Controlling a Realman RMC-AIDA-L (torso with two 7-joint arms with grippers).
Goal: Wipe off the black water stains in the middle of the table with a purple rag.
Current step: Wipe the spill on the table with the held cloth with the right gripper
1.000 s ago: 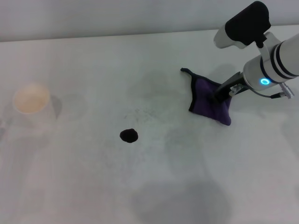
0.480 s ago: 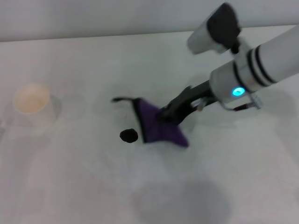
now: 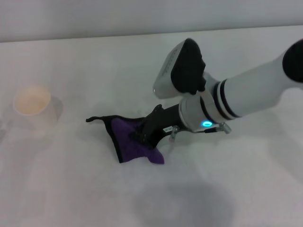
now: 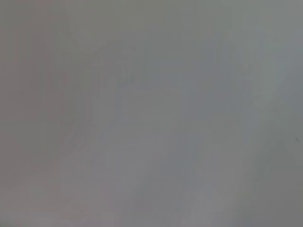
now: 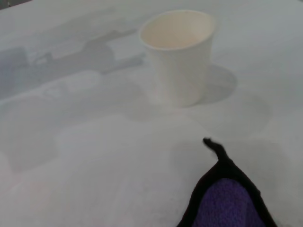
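A: While the right tool [image 3: 144, 134] presses the purple rag [image 3: 129, 142] down at the centre of the head view, log where the blot is.

B: No black water stains visible anywhere on the counter [image 3: 71, 189]. The rag lies flat on the counter in the middle of the frame, its black loop trailing toward the left. Judgement: the blot is either under the cloth or already soaked up; cannot tell which.

A: Tool state?

B: The dark fingers sit on the rag's right part and appear pinched onto the cloth; the exact gap is hidden by the fabric. The left tool is not in any view; its wrist camera shows only blank grey surface.

A: Progress, then?

B: Judgement: the wipe is under way, the cloth is at the stain's place. Left to do: lift or slide the rag off and confirm no dark residue or smear is beneath.

A: Room to move?

B: Bare counter all round the rag in the head view, lower half of the frame open. The paper cup [image 3: 31, 101] stands at the left, well apart from the loop; in the right wrist view it is at upper centre [image 5: 179, 54], beyond the rag's corner [image 5: 226, 198]. The counter's far edge runs along the top, well away.

A: So a leftward stroke is the one to limit.

B: Agreed, as a judgement.
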